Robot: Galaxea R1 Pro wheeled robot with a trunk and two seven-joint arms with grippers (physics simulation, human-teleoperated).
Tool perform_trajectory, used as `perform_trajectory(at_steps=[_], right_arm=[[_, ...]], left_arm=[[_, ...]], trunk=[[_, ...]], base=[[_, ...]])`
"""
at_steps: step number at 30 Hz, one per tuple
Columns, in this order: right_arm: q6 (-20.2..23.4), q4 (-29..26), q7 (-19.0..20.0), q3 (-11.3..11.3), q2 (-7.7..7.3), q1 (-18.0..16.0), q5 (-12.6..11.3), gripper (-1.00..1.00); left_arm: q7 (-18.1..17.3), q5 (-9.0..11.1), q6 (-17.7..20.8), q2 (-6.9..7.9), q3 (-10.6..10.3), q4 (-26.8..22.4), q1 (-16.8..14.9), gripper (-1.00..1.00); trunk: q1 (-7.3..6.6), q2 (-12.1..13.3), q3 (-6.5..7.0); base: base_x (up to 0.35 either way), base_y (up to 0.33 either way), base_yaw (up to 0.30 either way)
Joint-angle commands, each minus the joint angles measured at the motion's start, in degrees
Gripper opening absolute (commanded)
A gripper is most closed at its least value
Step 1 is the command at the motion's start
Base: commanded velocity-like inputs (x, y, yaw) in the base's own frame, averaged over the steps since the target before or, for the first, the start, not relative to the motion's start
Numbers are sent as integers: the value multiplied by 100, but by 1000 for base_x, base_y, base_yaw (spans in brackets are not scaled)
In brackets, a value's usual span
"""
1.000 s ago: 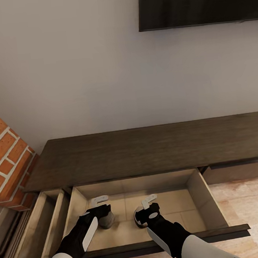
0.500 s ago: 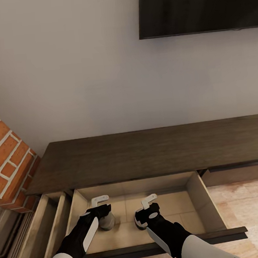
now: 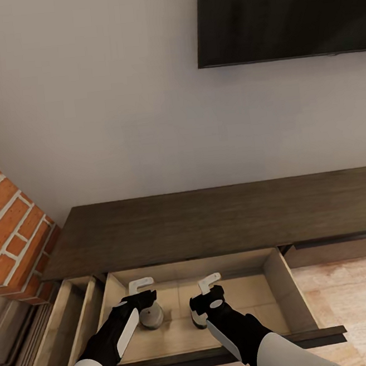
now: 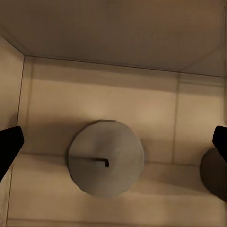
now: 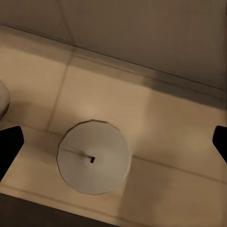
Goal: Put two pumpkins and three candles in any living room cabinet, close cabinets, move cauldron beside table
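The dark-brown cabinet (image 3: 209, 222) has a wide drawer (image 3: 294, 290) pulled out, with a pale wood interior. Two candles stand upright on the drawer floor, side by side. My left gripper (image 3: 141, 287) hangs open just above the left candle (image 3: 151, 316). In the left wrist view that candle's round top (image 4: 105, 163) lies between my dark fingertips (image 4: 9, 146), apart from both. My right gripper (image 3: 209, 285) hangs open over the right candle (image 3: 196, 319), whose top (image 5: 93, 157) is likewise untouched between the fingertips (image 5: 9, 145). No pumpkins or cauldron are in sight.
A second, narrower drawer (image 3: 68, 323) stands open to the left. A red brick fireplace (image 3: 9, 233) rises at the far left. A dark screen (image 3: 284, 14) hangs on the wall above. Wood floor (image 3: 356, 295) lies right of the drawer.
The head view has shifted, so the cabinet sits lower in the picture. Both grippers stand a little higher over the candles, and more of the left candle's top shows.
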Motion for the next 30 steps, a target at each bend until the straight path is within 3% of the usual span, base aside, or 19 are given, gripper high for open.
perform_trajectory(at_steps=[1, 6, 17, 19, 22, 23, 24, 26, 30], right_arm=[[0, -5, -1, 0, 0, 0, -1, 100], [0, -29, 3, 0, 0, -1, -1, 100], [0, -48, 12, 3, 0, -7, -1, 100], [-2, -184, 15, 9, 0, -7, 4, 100], [-8, -859, 31, 23, 0, 10, 8, 100], [-4, -2251, 140, 25, -327, 70, 7, 100], [10, -2570, 148, 29, -468, 90, 3, 100], [54, -2911, 154, 35, -603, 163, 1, 100], [105, -3068, 156, 42, -661, 231, -6, 100]], left_arm=[[0, 1, 0, 3, -1, -1, 0, 100], [0, -6, -3, 7, -12, -2, 0, 100], [0, 0, -4, 7, -19, -19, 0, 100], [-4, 1, -4, 7, -15, -25, 0, 100], [-19, 15, -2, 26, -5, -145, 0, 100], [-26, 64, 109, 310, -10, -1458, 254, 100], [-26, 66, 232, 347, -11, -1853, 423, 100], [-26, 67, 594, 373, -15, -2499, 691, 100], [-26, 64, 1047, 366, -25, -3013, 948, 100]], trunk=[[-22, 42, 18], [-132, 242, 108], [-374, 683, 306], [-418, 764, 342], [-484, 884, 395], [-484, 884, 395], [-484, 884, 395], [-484, 884, 395], [-484, 884, 395]], base=[[0, 0, 0], [-104, 0, 0], [-317, 0, 0], [-257, 0, 0], [-81, 0, 0], [-3, 0, 0], [-2, 0, 0], [-1, 0, 0], [-11, 0, 0]])
